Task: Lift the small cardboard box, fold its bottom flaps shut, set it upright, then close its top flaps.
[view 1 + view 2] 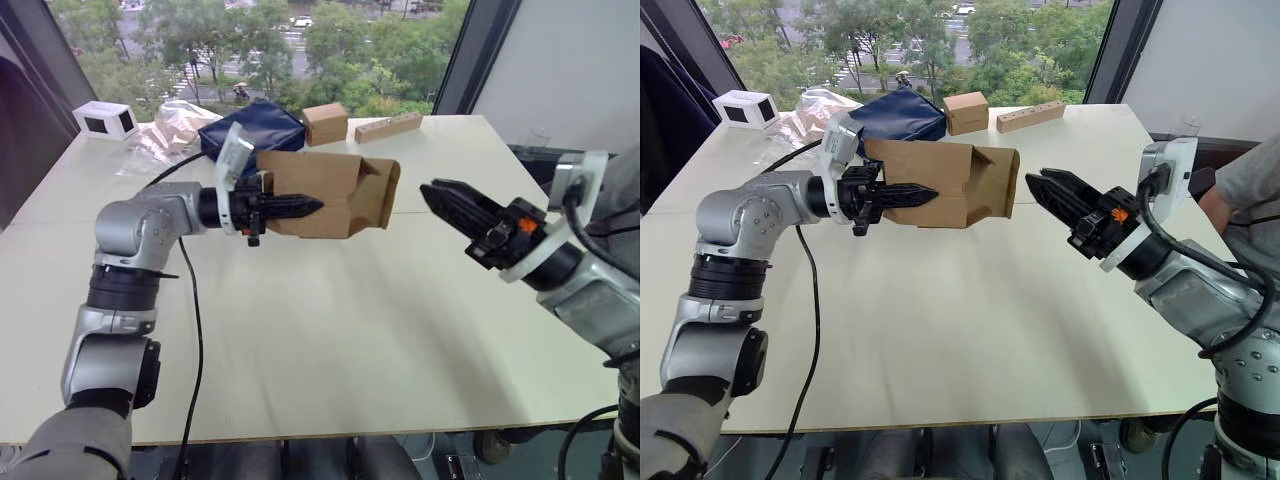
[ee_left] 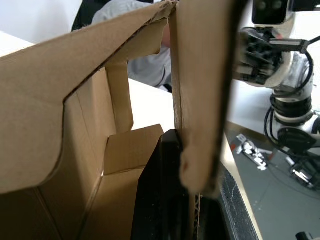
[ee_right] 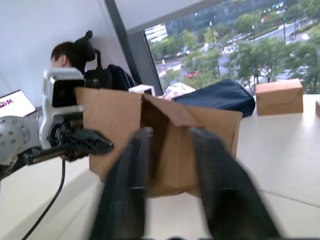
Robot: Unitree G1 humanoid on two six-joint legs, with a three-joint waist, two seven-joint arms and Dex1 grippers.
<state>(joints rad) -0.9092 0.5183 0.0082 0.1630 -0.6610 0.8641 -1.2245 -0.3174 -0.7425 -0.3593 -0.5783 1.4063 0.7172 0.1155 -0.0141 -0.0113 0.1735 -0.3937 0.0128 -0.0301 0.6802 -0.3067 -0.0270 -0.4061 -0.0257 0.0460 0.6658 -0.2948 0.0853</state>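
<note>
The small cardboard box (image 1: pixel 335 185) hangs on its side above the white table (image 1: pixel 350 320). My left gripper (image 1: pixel 312 206) is shut on its front wall, one black finger inside (image 2: pixel 160 190) and one outside. Flaps (image 1: pixel 383 192) at the box's right end stand partly folded in, facing my right gripper (image 1: pixel 432 190). I cannot tell whether these are the top flaps or the bottom flaps. My right gripper is open and hovers a short gap to the right of the box, pointing at those flaps. From the right wrist, the box (image 3: pixel 210 125) lies straight ahead between the spread fingers.
Along the table's far edge sit a smaller cardboard cube (image 1: pixel 325 123), a long tan block (image 1: pixel 388 127), a navy bag (image 1: pixel 250 128), crumpled clear plastic (image 1: pixel 170 125) and a small white box (image 1: pixel 105 119). A black cable (image 1: pixel 190 300) crosses the table's left side. A person (image 1: pixel 1250 180) stands at the right.
</note>
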